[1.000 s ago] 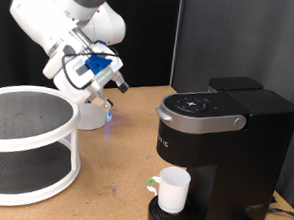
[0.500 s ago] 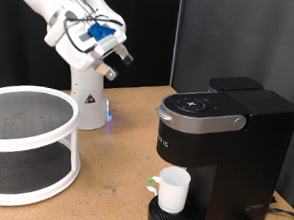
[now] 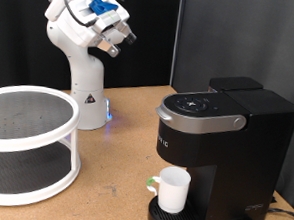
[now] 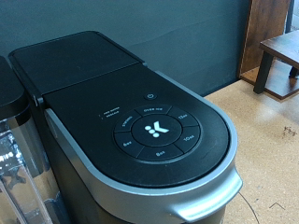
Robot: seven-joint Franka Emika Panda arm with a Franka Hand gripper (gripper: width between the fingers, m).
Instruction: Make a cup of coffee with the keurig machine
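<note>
White tiered rack [image 3: 25, 143] stands at the exterior view's left on the wooden surface [image 3: 114, 163]. Above and right of it the claw [image 3: 115, 40] hangs high by the arm's base [image 3: 85, 86], holding nothing; whether its fingers are apart or together I cannot tell. Further right, the keurig machine [image 3: 220, 145] sits lid down, the cup [image 3: 172, 189] on its drip tray under the spout. The wrist view looks onto the buttons [image 4: 157, 129]. Judging by this, a good press means descending squarely over one button, gently.
</note>
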